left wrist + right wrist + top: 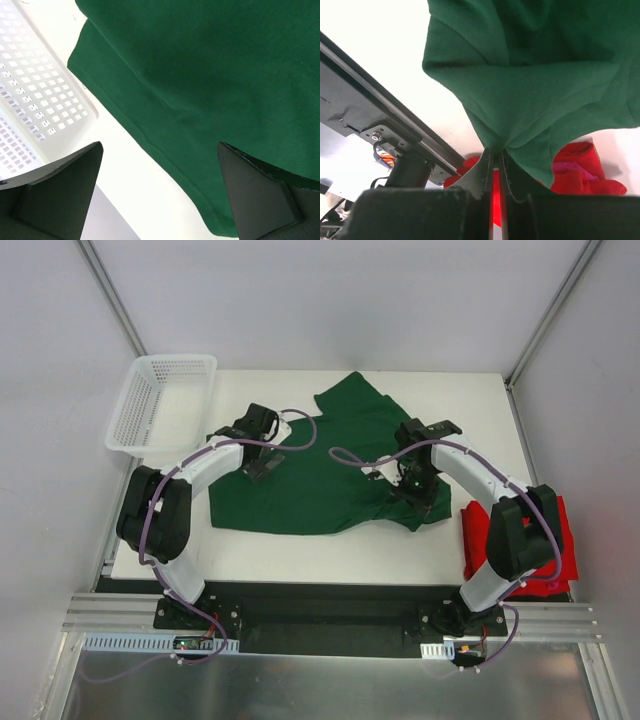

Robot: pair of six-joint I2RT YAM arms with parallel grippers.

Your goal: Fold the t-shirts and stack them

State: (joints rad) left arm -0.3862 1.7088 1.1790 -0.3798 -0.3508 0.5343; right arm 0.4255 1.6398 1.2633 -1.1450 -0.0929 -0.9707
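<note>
Part of the red t-shirt (567,540) is hidden behind the right arm at the near right corner of the table (300,548), and only crumpled folds of it are seen from the right wrist. Two t-shirts, one white mesh basket (160,405) and two grippers are counted. The green t-shirt (330,475) is spread across the table's middle. A bunched fold of it is pinched between the closed fingers of the right gripper (495,156). The fingers of the left gripper (160,150) are held wide apart, one over the shirt's hem, the other beside the basket. Bare table is left along the near edge.
</note>
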